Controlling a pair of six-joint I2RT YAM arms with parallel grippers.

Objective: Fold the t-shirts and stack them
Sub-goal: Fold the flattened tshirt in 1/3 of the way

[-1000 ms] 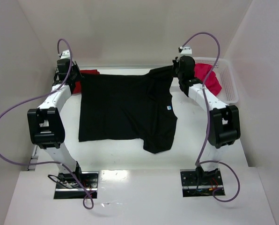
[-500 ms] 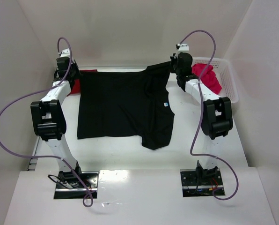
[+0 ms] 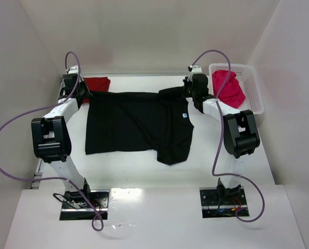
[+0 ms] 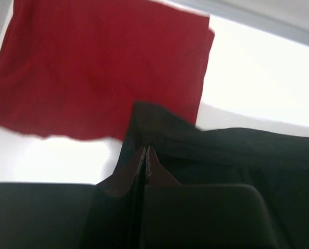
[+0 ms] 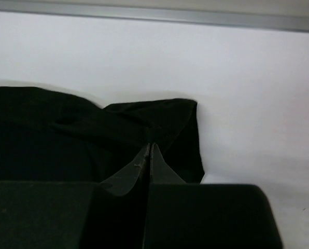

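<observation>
Soft black cloth t-shirt (image 3: 139, 124) spread, creased, mid-bench; left tool (image 4: 145, 153) & right tool (image 5: 149, 150) each clamp a bunched far corner. Flat dark red cloth t-shirt (image 3: 97, 83) at far-left corner

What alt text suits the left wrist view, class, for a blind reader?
The left end effector, shut, pinches a corner of the black t-shirt; beyond it a dark red t-shirt lies flat on the white table.

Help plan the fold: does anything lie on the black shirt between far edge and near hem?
Only a small white-and-blue label, near the right edge. The left gripper and right gripper pinch the black t-shirt at its far corners, its cloth otherwise bare. The dark red t-shirt lies beyond the left corner, the pink-red t-shirt in the basket.
</observation>
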